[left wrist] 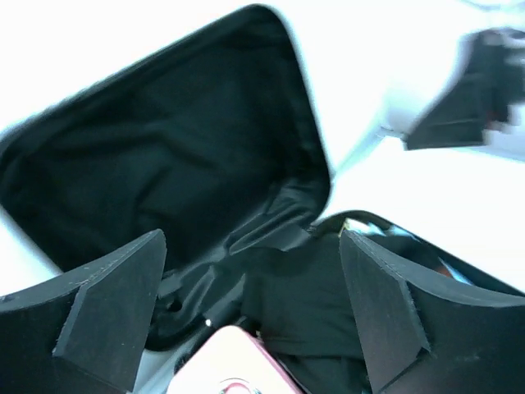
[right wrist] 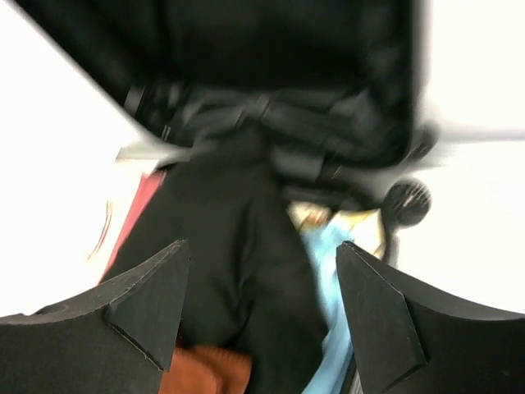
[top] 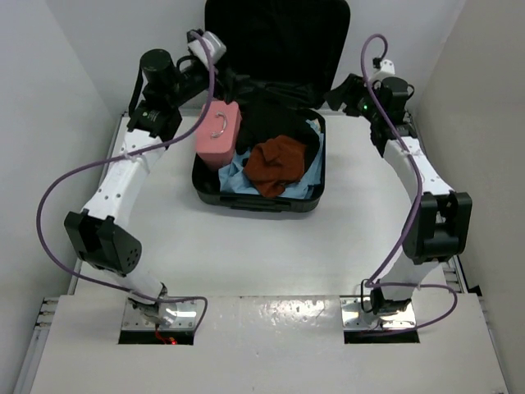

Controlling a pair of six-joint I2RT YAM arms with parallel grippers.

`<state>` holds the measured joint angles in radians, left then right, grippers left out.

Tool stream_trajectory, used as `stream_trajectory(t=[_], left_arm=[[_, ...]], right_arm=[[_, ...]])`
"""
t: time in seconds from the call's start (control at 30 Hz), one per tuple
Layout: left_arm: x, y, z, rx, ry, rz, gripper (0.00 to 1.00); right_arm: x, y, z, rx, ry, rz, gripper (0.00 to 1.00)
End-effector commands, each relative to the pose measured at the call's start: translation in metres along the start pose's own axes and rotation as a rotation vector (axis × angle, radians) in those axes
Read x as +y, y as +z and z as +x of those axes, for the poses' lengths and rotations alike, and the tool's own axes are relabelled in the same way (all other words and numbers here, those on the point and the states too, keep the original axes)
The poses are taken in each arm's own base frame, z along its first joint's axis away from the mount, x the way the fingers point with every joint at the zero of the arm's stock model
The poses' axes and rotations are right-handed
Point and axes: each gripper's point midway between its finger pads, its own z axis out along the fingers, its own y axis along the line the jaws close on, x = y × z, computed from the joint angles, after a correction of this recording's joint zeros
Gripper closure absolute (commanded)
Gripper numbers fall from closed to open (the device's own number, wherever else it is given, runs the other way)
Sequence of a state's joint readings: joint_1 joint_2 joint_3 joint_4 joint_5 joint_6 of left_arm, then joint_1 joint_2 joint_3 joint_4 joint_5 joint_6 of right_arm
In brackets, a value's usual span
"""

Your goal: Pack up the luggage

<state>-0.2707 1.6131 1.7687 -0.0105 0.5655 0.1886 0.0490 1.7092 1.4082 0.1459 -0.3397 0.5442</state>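
Note:
The black luggage [top: 254, 203] lies open at the table's far middle, its lid [top: 276, 41] standing up behind. Inside lie a black garment [top: 275, 111], a rust-coloured cloth [top: 275, 164] and a light blue cloth [top: 238, 176]. A pink case [top: 217, 134] sits inside the luggage, at its left side. My left gripper [top: 225, 75] hovers open and empty above the back left corner; its wrist view shows the lid lining [left wrist: 164, 156], black garment [left wrist: 312, 304] and pink case [left wrist: 234, 365]. My right gripper [top: 338, 92] hovers open and empty at the back right corner, over the black garment [right wrist: 230, 246] and blue cloth [right wrist: 328, 263].
White walls close in the table on the left, right and back. A small black wheel [right wrist: 408, 201] of the luggage shows in the right wrist view. The rust cloth [right wrist: 205, 369] lies below the right fingers [right wrist: 148, 304].

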Motion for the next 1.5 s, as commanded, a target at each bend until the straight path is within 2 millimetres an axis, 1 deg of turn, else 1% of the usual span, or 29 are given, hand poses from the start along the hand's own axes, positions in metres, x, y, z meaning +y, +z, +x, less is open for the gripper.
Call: stream_trajectory(t=[0.0, 0.07, 0.1, 0.17, 0.2, 0.23, 0.3, 0.33, 0.37, 0.4, 0.5, 0.53, 0.6, 0.63, 0.67, 0.7, 0.73, 0.8, 0.83, 0.9, 0.93, 0.97, 1.0, 1.03, 1.07, 1.13, 1.17, 1.33, 1.47], left_arm=[[0.078, 0.008, 0.046, 0.009, -0.208, -0.301, 0.09], [0.112, 0.011, 0.061, 0.006, -0.27, -0.389, 0.12], [0.145, 0.016, 0.078, -0.002, -0.333, -0.456, 0.14], [0.176, 0.02, 0.104, 0.013, -0.423, -0.526, 0.21], [0.189, 0.022, 0.112, -0.007, -0.491, -0.546, 0.23], [0.218, 0.021, 0.129, -0.036, -0.513, -0.591, 0.28], [0.25, 0.01, 0.143, -0.126, -0.591, -0.649, 0.32], [0.259, 0.007, 0.154, -0.154, -0.611, -0.683, 0.34], [0.265, 0.008, 0.161, -0.196, -0.608, -0.703, 0.34], [0.269, 0.004, 0.167, -0.184, -0.578, -0.704, 0.34], [0.257, 0.006, 0.179, -0.149, -0.563, -0.586, 0.36], [0.247, 0.003, 0.188, -0.111, -0.569, -0.534, 0.36], [0.241, -0.005, 0.169, -0.106, -0.512, -0.493, 0.38], [0.236, -0.007, 0.16, -0.103, -0.477, -0.471, 0.38], [0.227, -0.011, 0.171, -0.065, -0.476, -0.464, 0.38], [0.223, -0.017, 0.167, -0.049, -0.436, -0.465, 0.38], [0.212, -0.025, 0.16, -0.033, -0.428, -0.452, 0.38], [0.208, -0.038, 0.158, 0.001, -0.392, -0.455, 0.38], [0.206, -0.048, 0.154, 0.02, -0.38, -0.464, 0.38], [0.199, -0.054, 0.155, 0.05, -0.387, -0.464, 0.38], [0.198, -0.063, 0.166, 0.077, -0.407, -0.477, 0.38], [0.2, -0.071, 0.159, 0.072, -0.399, -0.489, 0.38], [0.198, -0.073, 0.157, 0.07, -0.411, -0.49, 0.38], [0.197, -0.08, 0.164, 0.089, -0.424, -0.501, 0.38], [0.194, -0.081, 0.165, 0.097, -0.444, -0.502, 0.38], [0.191, -0.089, 0.159, 0.101, -0.447, -0.5, 0.38], [0.186, -0.09, 0.162, 0.113, -0.459, -0.491, 0.38], [0.169, -0.1, 0.159, 0.137, -0.471, -0.478, 0.35], [0.16, -0.111, 0.158, 0.149, -0.469, -0.477, 0.34]], right_arm=[[-0.025, 0.012, -0.061, -0.209, -0.014, 0.102, 0.29], [-0.033, 0.017, -0.085, -0.271, -0.004, 0.119, 0.29], [-0.068, 0.031, -0.071, -0.244, 0.022, 0.172, 0.3], [-0.086, 0.044, -0.1, -0.309, 0.05, 0.206, 0.3], [-0.105, 0.058, -0.087, -0.288, 0.065, 0.238, 0.3], [-0.103, 0.059, -0.11, -0.339, 0.049, 0.241, 0.3], [-0.131, 0.084, -0.099, -0.327, 0.027, 0.281, 0.3], [-0.129, 0.092, -0.119, -0.37, 0.002, 0.272, 0.3], [-0.134, 0.097, -0.12, -0.376, 0.0, 0.282, 0.3], [-0.145, 0.107, -0.105, -0.344, -0.002, 0.296, 0.31], [-0.137, 0.112, -0.1, -0.317, -0.052, 0.208, 0.33], [-0.135, 0.103, -0.077, -0.266, -0.042, 0.202, 0.34], [-0.098, 0.082, -0.085, -0.274, -0.115, 0.082, 0.36], [-0.096, 0.079, -0.059, -0.217, -0.119, 0.048, 0.37], [-0.083, 0.073, -0.061, -0.233, -0.159, -0.006, 0.37], [-0.052, 0.051, -0.072, -0.241, -0.185, -0.081, 0.39], [-0.044, 0.044, -0.061, -0.215, -0.19, -0.117, 0.4], [0.015, 0.007, -0.064, -0.185, -0.245, -0.295, 0.42], [0.028, -0.009, -0.056, -0.148, -0.279, -0.326, 0.46], [0.07, -0.028, 0.007, 0.079, -0.241, -0.498, 0.5], [0.095, -0.045, 0.016, 0.092, -0.345, -0.566, 0.57], [0.1, -0.061, 0.055, 0.241, -0.277, -0.608, 0.62], [0.124, -0.071, 0.065, 0.251, -0.346, -0.671, 0.7], [0.128, -0.074, 0.08, 0.28, -0.372, -0.692, 0.82], [0.13, -0.084, 0.1, 0.367, -0.333, -0.698, 0.86], [0.153, -0.084, 0.124, 0.415, -0.443, -0.774, 0.93], [0.168, -0.096, 0.144, 0.503, -0.463, -0.81, 0.98], [0.168, -0.085, 0.202, 0.709, -0.559, -0.837, 1.0], [0.159, -0.072, 0.231, 0.771, -0.637, -0.794, 1.0]])
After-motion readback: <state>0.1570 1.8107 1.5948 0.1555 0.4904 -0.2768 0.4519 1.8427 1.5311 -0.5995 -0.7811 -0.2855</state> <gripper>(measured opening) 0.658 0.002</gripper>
